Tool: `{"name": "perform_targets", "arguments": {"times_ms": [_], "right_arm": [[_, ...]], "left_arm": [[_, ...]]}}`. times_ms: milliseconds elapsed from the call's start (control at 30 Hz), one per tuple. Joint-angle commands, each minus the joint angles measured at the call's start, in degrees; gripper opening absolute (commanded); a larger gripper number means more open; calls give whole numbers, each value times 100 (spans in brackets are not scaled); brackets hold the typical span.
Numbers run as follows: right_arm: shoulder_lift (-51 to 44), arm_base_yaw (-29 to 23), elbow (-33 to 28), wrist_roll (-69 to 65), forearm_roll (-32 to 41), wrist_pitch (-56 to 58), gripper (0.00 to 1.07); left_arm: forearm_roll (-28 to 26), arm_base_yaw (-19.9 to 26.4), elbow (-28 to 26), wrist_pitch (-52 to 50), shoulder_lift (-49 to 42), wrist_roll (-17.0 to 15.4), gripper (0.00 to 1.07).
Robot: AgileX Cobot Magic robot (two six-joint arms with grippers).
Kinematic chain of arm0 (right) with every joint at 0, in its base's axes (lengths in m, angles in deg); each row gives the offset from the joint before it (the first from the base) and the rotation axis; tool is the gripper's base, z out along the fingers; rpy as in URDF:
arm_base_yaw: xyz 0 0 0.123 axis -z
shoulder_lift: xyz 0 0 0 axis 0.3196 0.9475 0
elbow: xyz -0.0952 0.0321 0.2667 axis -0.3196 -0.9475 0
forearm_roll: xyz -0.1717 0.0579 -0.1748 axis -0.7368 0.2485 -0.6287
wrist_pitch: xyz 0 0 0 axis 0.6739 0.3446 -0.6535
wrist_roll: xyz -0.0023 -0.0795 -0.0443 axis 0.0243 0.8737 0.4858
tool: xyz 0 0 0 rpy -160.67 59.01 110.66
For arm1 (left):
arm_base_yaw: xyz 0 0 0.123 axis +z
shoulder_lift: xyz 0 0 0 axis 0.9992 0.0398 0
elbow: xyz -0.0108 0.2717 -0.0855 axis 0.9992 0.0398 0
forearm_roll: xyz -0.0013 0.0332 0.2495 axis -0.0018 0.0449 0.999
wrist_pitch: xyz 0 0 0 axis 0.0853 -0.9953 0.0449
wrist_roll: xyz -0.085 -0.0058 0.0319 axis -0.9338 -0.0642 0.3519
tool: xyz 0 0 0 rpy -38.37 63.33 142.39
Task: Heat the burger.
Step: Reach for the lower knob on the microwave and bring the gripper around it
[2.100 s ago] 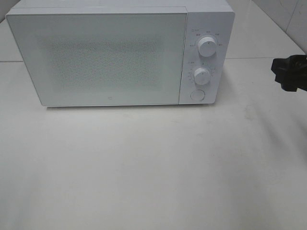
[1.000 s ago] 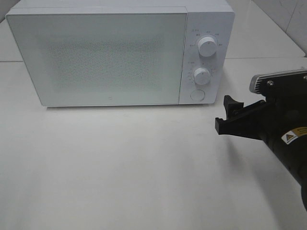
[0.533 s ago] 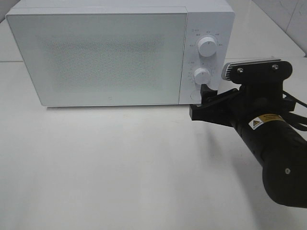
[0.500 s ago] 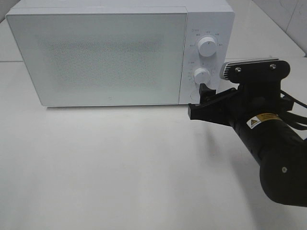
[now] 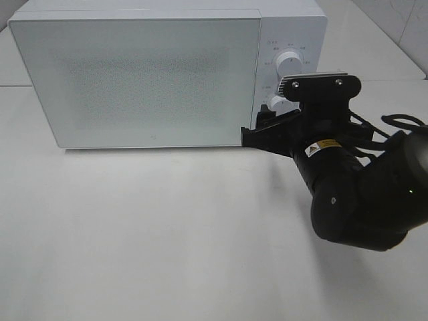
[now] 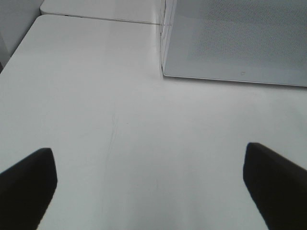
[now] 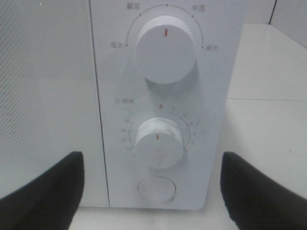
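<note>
The burger is not in view. The white microwave [image 5: 147,80] stands at the back of the table with its door shut. My right gripper [image 5: 257,132] is open and empty, right in front of the control panel's lower part. In the right wrist view the right gripper [image 7: 152,190] has its dark fingers [image 7: 43,194] on either side of the round button [image 7: 156,188], below the timer knob [image 7: 159,141] and the power knob [image 7: 165,48]. My left gripper [image 6: 151,184] is open and empty over the table, near the microwave's corner [image 6: 165,72].
The white table [image 5: 167,227] spreads out in front of the microwave. The right arm's thick black body [image 5: 361,194] hangs over the table's right side. A tiled wall [image 5: 401,20] shows at the back right. The left arm does not show in the exterior view.
My right arm has come in from the right edge and moved left and toward the microwave, ending in front of its control panel. The microwave has not moved.
</note>
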Motion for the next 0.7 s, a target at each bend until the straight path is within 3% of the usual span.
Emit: {"name": "perform_targets", "arguments": {"times_ms": [33,333,700], "right_arm": [[138,166,258,-52,-69,-447,75],[567,504,785,-172,-407,-178,75],[865,688,1026,-338,-487,-52,75]], "left_arm": [[-29,23,6,-29,-132,-23,98],[-29,23,6,-29,-132,-23,98],[-17,23,6,-29,-132,-23,98]]}}
